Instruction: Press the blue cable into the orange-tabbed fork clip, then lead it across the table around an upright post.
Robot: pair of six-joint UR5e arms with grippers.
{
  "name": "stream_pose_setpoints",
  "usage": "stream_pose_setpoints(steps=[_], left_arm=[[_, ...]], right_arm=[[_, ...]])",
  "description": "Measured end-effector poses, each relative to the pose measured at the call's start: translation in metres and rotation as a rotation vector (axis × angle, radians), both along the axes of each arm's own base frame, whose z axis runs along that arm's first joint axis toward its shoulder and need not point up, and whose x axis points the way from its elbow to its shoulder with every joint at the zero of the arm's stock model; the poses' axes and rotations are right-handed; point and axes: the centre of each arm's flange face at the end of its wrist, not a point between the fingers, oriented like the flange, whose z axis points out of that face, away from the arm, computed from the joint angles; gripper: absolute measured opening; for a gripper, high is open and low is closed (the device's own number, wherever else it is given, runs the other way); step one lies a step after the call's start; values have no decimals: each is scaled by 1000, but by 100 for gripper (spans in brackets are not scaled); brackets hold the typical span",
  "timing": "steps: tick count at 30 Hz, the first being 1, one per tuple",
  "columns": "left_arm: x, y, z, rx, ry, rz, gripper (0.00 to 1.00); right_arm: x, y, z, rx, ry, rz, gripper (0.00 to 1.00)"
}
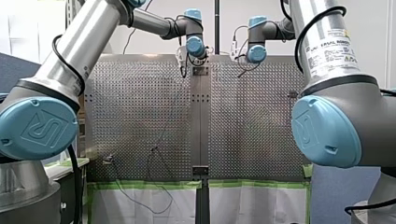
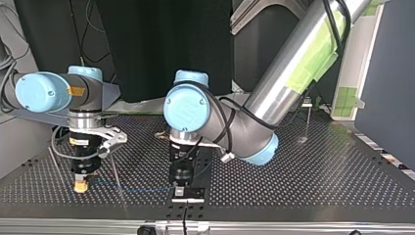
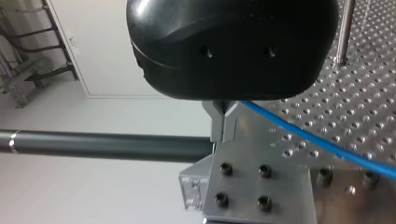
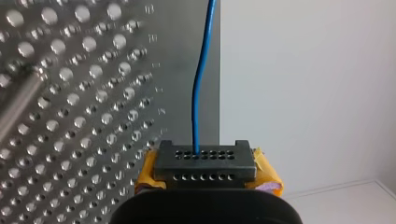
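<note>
Top view, left to right.

Lower left: my right gripper (image 2: 80, 186) points straight down, its yellow pads (image 4: 268, 175) low over the bench (image 2: 318, 181). In its wrist view the pads are closed on the blue cable (image 2: 132, 186). The cable comes out at a black perforated block (image 4: 205, 161) between them and runs ahead along the bench edge. It is thin and smooth, with one slight bend. A blurred metal rod (image 4: 16, 109) lies beside it over the holes; I can't tell whether it is the post.

Lower centre: the cable runs low over the plate, close to the near rim, to my left gripper (image 2: 182, 182). That one stands vertical over a metal bracket (image 2: 187, 200) at the rim.

Left wrist view: rounded black housing and two narrow metal fingers (image 3: 217, 126) pressed together, with a V notch at their root. The cable comes out right at the notch, so it looks pinched there, then slopes away over the plate. The bracket is flat bare aluminium with four black socket screws (image 3: 264, 171). A dark round bar (image 3: 93, 145) crosses beyond it, off the bench.

Right of centre: matt perforated plate with a regular hole grid, bare from the left gripper to the post.

Upper right of the plate: the upright post (image 2: 309, 120), a thin polished rod, well apart from both grippers.

Both grippers sit near the rim, so margin is tight there.
</note>
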Motion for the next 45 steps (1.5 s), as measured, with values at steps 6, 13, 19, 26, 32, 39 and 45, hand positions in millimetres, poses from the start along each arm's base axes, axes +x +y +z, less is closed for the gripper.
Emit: stream_pose_setpoints(steps=[6, 13, 19, 26, 32, 39, 45], left_arm=[[-8, -29, -14, 49, 34, -14, 0], [-20, -64, -35, 87, 84, -42, 0], [-16, -82, -49, 95, 94, -47, 0], [-9, -96, -63, 104, 107, -42, 0], [-9, -108, -67, 110, 114, -47, 0], [-5, -115, -56, 89, 90, -52, 0], [0, -128, -71, 102, 106, -60, 0]], right_arm=[[-11, -6, -2, 15, 4, -14, 0], [-24, -10, -7, 55, 36, -2, 0], [-33, -12, -12, 97, 59, 23, 0], [-46, -12, -10, 133, 66, 47, 0], [-63, -16, -4, 138, 63, 29, 0], [-78, -23, -3, 142, 59, 4, 0], [-90, -28, -4, 145, 58, -15, 0]])
